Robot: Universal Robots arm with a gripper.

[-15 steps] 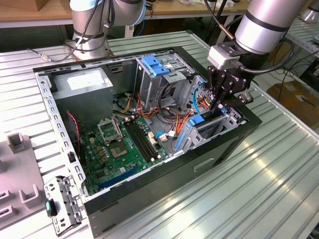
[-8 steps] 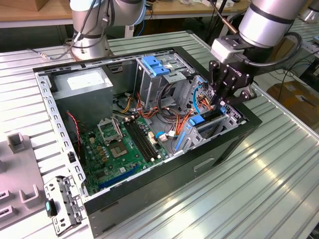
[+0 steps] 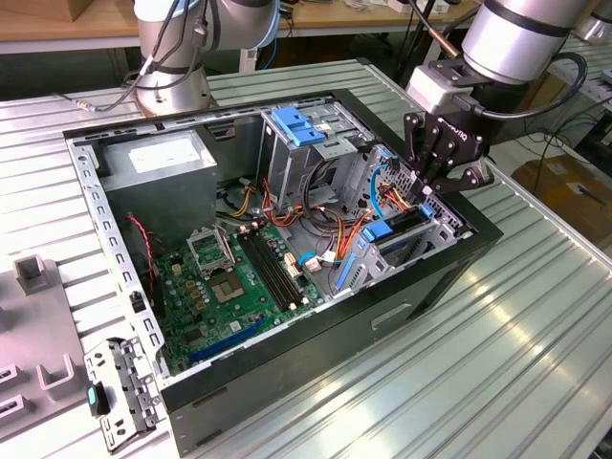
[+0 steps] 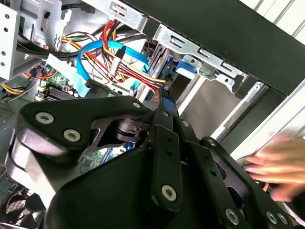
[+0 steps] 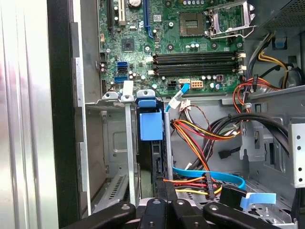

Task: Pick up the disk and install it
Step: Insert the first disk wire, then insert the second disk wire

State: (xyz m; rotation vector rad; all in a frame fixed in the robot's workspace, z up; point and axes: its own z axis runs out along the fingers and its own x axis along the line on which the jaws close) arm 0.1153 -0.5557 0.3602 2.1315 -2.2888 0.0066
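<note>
gripper at right of exterior frame, over the open computer case; jaws shut, the disk seated upright in its bay.

A blurred hand smears past the open black computer case in the second wrist view. The black gripper's tips hide inside that case.
</note>
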